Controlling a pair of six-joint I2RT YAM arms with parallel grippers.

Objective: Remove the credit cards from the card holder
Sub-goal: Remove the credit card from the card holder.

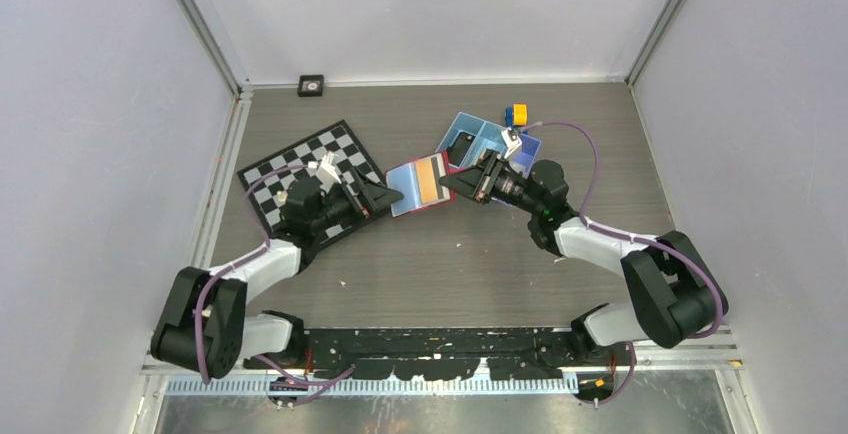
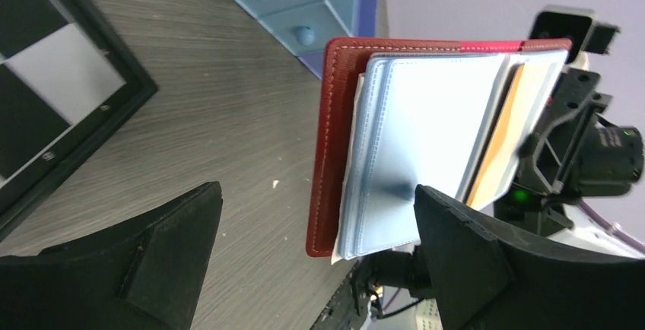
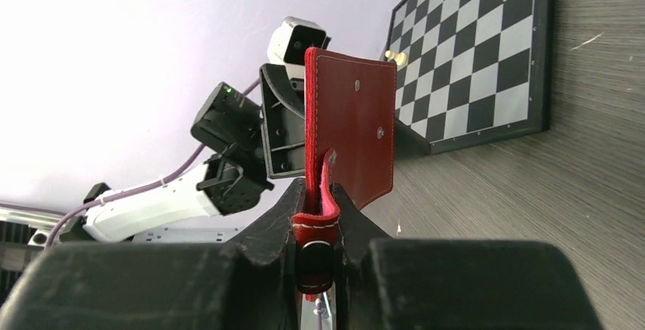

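1. Grey wood-grain table (image 1: 450, 274), pale walls; chessboard (image 1: 335, 149) on L, blue tray (image 1: 470, 134) just behind centre.
2. R gripper (image 3: 319, 201) clamped on red wallet (image 1: 425, 184) edge, mid-table btwn arms; orange card (image 1: 432, 180) showing inside.
3. L gripper (image 1: 392, 194) jaws wide apart, wallet's other edge btwn them.

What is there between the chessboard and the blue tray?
In the top view, the open red card holder is between them, an orange card showing inside it, held by the right gripper.
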